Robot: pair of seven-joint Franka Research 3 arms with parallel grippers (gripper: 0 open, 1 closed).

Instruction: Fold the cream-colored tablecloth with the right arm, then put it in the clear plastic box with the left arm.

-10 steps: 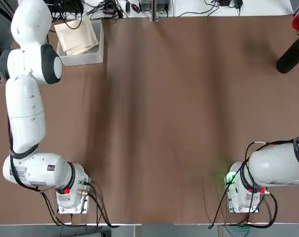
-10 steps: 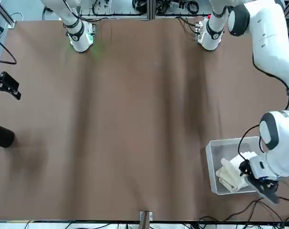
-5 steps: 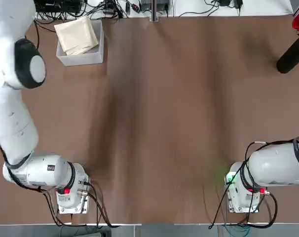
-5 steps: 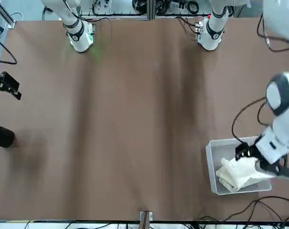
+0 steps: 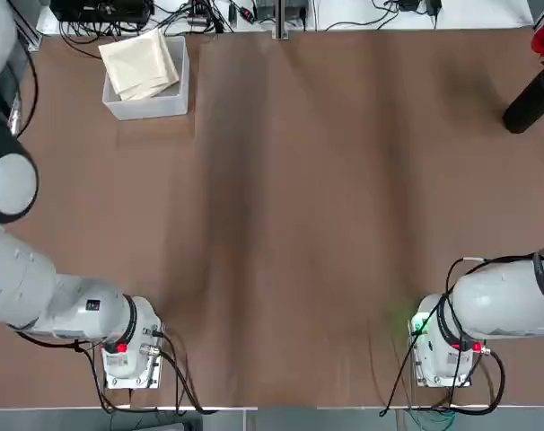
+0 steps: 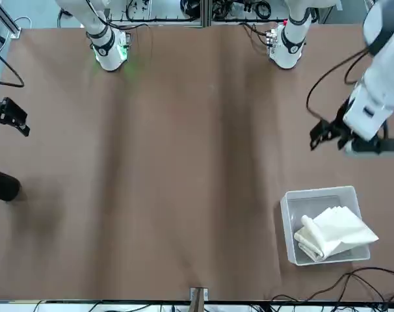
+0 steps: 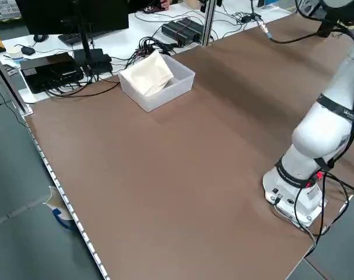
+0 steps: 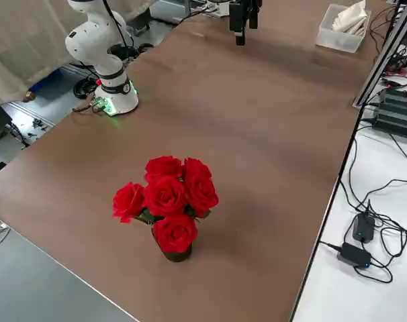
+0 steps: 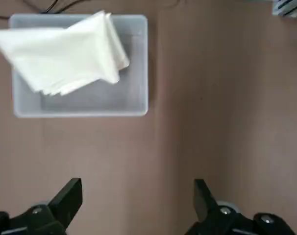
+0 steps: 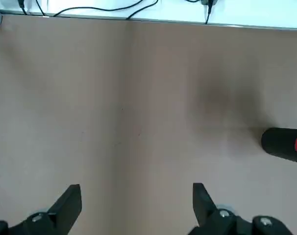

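Note:
The cream-colored tablecloth (image 5: 140, 65) lies folded inside the clear plastic box (image 5: 151, 109) at the table's far left corner, one corner sticking out over the rim. The front view shows the tablecloth (image 6: 333, 233) in the box (image 6: 288, 221) too. My left gripper (image 6: 330, 135) hangs open and empty above bare table, on the robot's side of the box. In the left wrist view the gripper (image 9: 136, 200) is well back from the box (image 9: 138, 63) and tablecloth (image 9: 60, 58). My right gripper (image 6: 7, 118) is open and empty, raised at the table's right edge (image 10: 136, 203).
A black vase of red roses (image 8: 166, 201) stands at the far right of the table (image 5: 528, 103). Cables and electronics (image 7: 77, 64) lie beyond the far edge. A metal post (image 5: 278, 22) stands at the middle of the far edge.
My left gripper has drawn back from the box towards the robot's side, leaving the tablecloth in the box. The right arm has not moved.

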